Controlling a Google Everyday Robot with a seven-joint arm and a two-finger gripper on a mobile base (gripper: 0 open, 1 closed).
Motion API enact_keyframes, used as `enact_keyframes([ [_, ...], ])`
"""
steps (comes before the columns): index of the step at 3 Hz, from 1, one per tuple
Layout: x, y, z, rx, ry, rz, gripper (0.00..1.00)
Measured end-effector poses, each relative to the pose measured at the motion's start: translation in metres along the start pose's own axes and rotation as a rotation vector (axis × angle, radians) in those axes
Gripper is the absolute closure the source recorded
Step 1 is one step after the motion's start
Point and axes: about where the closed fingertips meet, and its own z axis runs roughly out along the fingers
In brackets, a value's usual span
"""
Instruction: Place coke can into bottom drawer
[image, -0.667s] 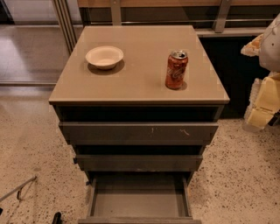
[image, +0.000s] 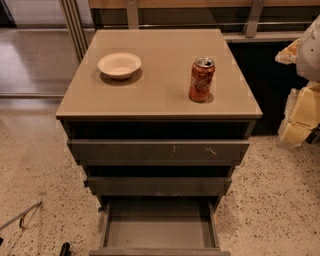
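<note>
While the can (image: 201, 80) is stood on the bench (image: 165, 55), the drawer (image: 159, 232) opened, the gripper (image: 302, 112) is seen at right, its state indeterminable.

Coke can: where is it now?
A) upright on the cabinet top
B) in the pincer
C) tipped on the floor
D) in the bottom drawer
A: the coke can stands upright on the cabinet top, right of the bowl; the pincer hangs at the right edge, apart from it.
</note>
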Motion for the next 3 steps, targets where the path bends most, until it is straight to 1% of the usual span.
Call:
enact_keyframes([
  [1,-0.003,-0.032,0.008,0.079,-0.042,0.030,0.37],
  [2,-0.010,-0.081,0.022,0.170,-0.085,0.054,0.60],
  [3,-0.015,-0.142,0.041,0.247,-0.130,0.082,0.84],
])
